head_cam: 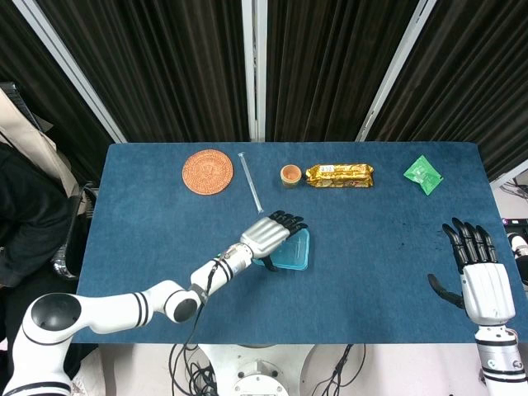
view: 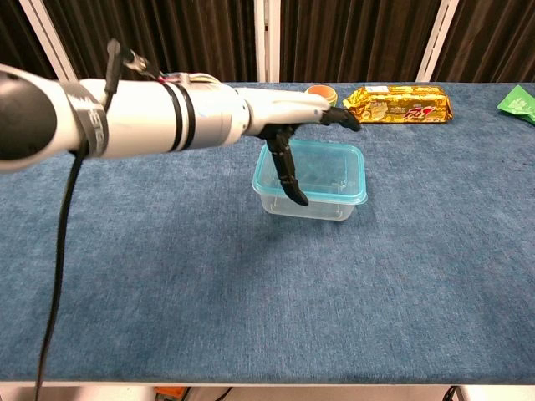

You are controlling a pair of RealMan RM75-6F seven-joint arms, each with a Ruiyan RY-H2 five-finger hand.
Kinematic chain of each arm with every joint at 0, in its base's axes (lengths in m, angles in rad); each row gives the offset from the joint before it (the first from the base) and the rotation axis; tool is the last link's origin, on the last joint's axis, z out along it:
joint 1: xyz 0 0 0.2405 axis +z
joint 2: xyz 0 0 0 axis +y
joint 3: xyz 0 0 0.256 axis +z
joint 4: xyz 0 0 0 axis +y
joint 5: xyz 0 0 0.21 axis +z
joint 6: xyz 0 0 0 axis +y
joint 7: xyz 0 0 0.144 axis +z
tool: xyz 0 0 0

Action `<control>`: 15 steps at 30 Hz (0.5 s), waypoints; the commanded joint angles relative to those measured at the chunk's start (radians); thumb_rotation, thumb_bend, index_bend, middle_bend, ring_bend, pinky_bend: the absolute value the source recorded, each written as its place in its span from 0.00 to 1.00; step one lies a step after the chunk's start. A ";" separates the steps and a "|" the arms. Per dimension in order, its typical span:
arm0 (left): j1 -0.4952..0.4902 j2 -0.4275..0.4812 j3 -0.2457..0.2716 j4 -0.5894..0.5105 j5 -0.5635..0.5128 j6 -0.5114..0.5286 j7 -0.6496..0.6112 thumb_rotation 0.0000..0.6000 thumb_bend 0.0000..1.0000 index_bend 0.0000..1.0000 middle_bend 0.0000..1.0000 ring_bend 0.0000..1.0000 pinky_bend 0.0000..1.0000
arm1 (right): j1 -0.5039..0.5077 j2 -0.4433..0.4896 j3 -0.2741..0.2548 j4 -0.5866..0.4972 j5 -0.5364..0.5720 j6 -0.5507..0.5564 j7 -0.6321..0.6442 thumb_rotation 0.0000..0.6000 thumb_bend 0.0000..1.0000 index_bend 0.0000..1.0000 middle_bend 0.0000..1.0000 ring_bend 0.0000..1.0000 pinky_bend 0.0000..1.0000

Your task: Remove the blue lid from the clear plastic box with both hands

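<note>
Your left hand [view: 284, 113] hovers over the far-left part of the blue lid [view: 322, 167], fingers spread, thumb hanging at the box's near wall, gripping nothing. Your right hand [head_cam: 483, 280] waits splayed and empty, well apart at the table's right edge. The clear plastic box [view: 308, 203] sits mid-table, lid on. It looks light and thin-walled, so it will likely slide or flex; steady the wall with one hand and peel the lid's rim at a corner with the other. Behind it lie a clear stick [head_cam: 250, 181], a small cup [head_cam: 289, 175], a gold snack packet [head_cam: 340, 175], a woven coaster [head_cam: 207, 171] and a green packet [head_cam: 423, 174], none obstructing.
</note>
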 commanded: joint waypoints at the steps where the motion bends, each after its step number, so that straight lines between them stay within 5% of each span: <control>1: -0.032 0.045 0.021 -0.016 -0.106 -0.022 0.009 1.00 0.00 0.05 0.00 0.00 0.07 | 0.000 -0.002 0.000 0.004 0.002 -0.001 0.004 1.00 0.16 0.00 0.01 0.00 0.00; 15: -0.076 0.082 0.101 -0.014 -0.189 -0.025 -0.030 1.00 0.00 0.04 0.00 0.00 0.07 | -0.007 -0.009 -0.002 0.014 0.008 0.007 0.015 1.00 0.15 0.00 0.01 0.00 0.00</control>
